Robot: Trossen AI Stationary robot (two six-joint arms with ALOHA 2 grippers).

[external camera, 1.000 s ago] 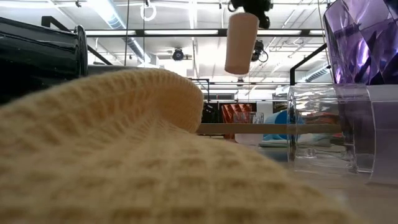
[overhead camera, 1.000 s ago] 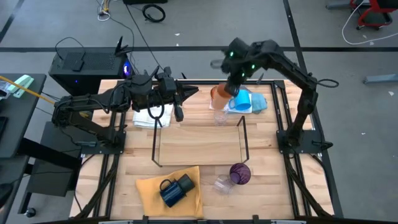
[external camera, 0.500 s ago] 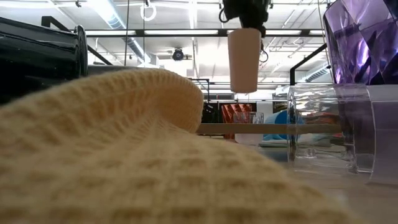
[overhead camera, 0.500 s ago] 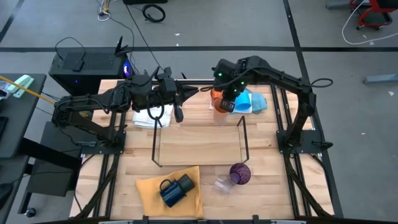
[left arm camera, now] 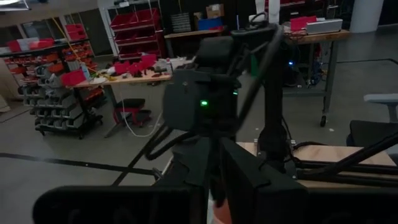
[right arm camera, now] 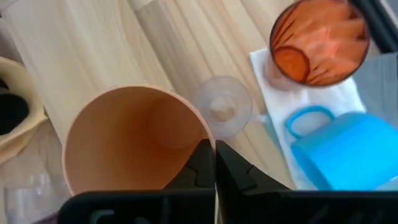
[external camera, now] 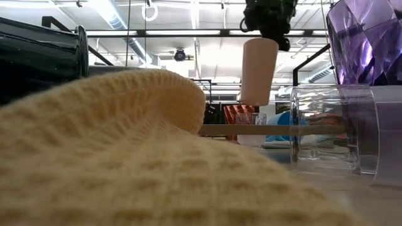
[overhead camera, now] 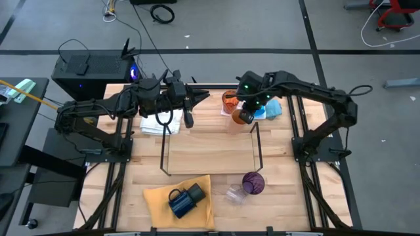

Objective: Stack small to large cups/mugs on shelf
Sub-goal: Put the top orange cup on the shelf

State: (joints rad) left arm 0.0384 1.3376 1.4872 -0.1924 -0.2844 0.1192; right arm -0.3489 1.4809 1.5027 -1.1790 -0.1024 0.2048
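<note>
The pale peach plastic cup (right arm camera: 134, 140) hangs empty in the air, its rim pinched by the shut right gripper (overhead camera: 247, 113) just over the far edge of the light-wood shelf with black wire frame (overhead camera: 209, 152). Beneath it stand a small clear glass (right arm camera: 222, 106), an empty orange translucent cup (right arm camera: 319, 42) and a bright blue handled mug (right arm camera: 339, 147) on a white cloth (right arm camera: 314, 102). Since a second ago the cup has moved right and lower. The left gripper (overhead camera: 189, 108) waits near the far left; its fingers are shut.
</note>
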